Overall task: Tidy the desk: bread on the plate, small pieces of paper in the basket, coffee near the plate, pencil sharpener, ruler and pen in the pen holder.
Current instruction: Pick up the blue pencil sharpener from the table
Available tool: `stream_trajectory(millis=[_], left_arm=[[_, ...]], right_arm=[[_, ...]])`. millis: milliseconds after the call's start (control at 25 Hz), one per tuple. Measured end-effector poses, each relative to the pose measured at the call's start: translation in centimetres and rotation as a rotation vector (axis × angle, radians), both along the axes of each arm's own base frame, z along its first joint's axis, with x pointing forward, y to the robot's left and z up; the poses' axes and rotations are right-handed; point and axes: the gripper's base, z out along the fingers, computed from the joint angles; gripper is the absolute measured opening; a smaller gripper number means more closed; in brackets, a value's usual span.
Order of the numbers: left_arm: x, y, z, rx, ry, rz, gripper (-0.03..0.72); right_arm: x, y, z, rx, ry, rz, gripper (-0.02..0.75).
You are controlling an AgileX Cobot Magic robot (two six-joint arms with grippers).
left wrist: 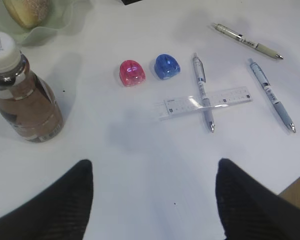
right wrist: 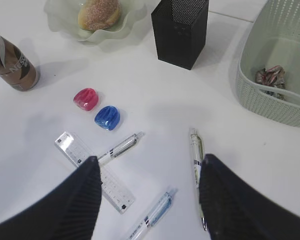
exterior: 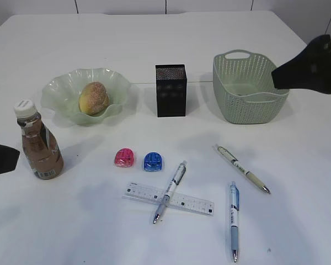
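Pens nearest: blue pen [exterior: 233,220] near-right, another pen [exterior: 169,191] lying across ruler [exterior: 169,199], so grabbing the ruler 1st could flick it. Sharpeners pink [exterior: 124,158] & blue [exterior: 153,161] sit mid-counter; holder [exterior: 171,90] far. Both jaws wide open, empty.

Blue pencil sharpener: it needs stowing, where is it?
In the exterior view the blue pencil sharpener sits centre-front on the table, right beside the pink sharpener, above the ruler.

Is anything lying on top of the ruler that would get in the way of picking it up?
Yes. A pen lies across the ruler, crossing it near the middle. The other two pens lie apart from it.
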Motion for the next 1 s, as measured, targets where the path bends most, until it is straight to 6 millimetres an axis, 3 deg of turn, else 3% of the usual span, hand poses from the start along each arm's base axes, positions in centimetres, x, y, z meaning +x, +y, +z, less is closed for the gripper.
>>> stream_trajectory(millis=[720, 1000], left_arm=[[-0.47, -0.18, -0.29, -0.014, 0.065, -0.017, 0.433], [-0.85, -0.18, -0.58, 0.000, 0.111, -0.036, 0.428]], right_arm=[[-0.01, -0.02, -0.03, 0.000, 0.004, -0.003, 0.484], [-0.03, -0.03, -0.05, 0.018, 0.020, -0.023, 0.482]])
